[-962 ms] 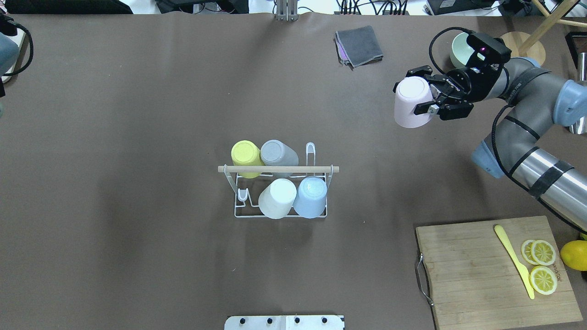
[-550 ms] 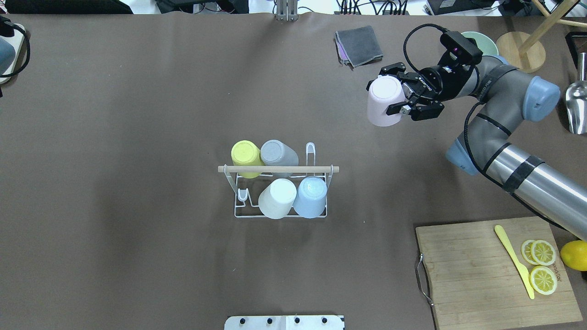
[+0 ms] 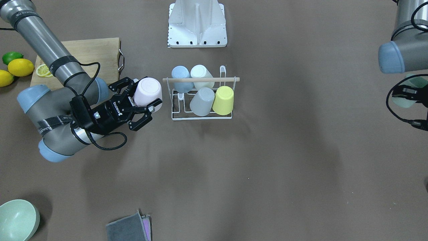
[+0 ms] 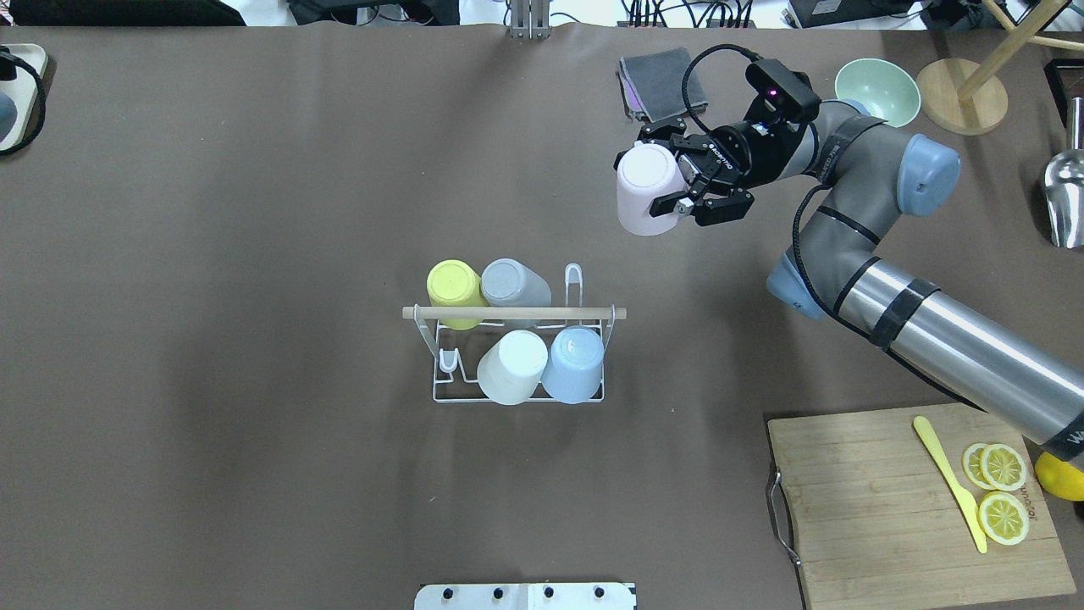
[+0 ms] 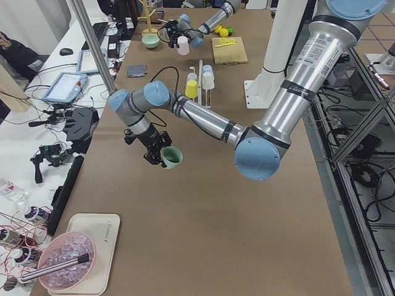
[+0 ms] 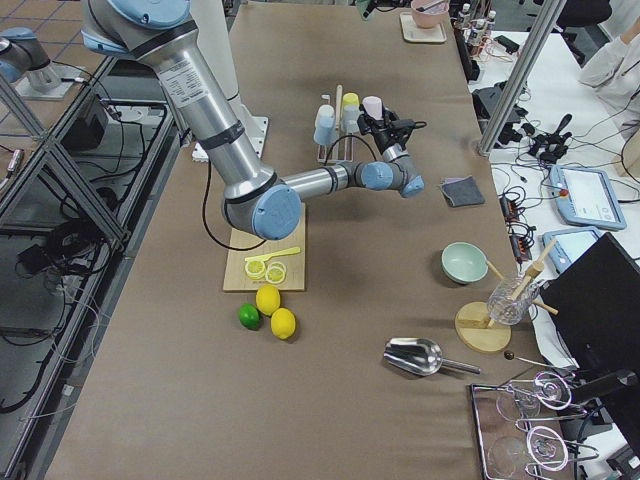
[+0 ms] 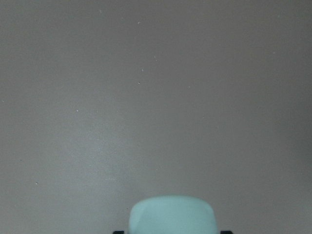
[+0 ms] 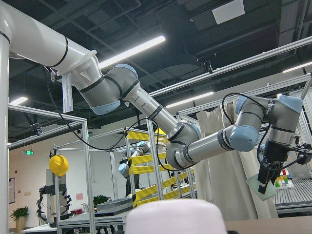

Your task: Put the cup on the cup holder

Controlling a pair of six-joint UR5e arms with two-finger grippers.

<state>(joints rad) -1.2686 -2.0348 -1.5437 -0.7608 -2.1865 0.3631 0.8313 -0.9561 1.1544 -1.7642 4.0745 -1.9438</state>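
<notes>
The cup holder (image 4: 593, 313), a white wire rack with a wooden rod on top, stands mid-table and carries a yellow, a grey, a white and a blue cup, all upside down. It also shows in the front view (image 3: 230, 79). My right gripper (image 4: 669, 174) is shut on a pink cup (image 4: 639, 195), held bottom-up in the air near the far right corner of the rack. In the front view the pink cup (image 3: 148, 88) is just beside the rack's end. My left gripper (image 3: 409, 95) is far off at the table's left end, shut on a mint green cup (image 5: 173, 157).
Two bare prongs stand on the rack, one at the far right corner (image 4: 573, 280) and one at the near left (image 4: 448, 360). A grey cloth (image 4: 665, 85), a green bowl (image 4: 876, 89) and a wooden stand (image 4: 961, 106) lie at the back right. A cutting board (image 4: 881, 500) with lemon slices is at the front right.
My right arm has carried the pink cup leftward, away from the green bowl and nearer the rack. The rack and its cups have not moved.
</notes>
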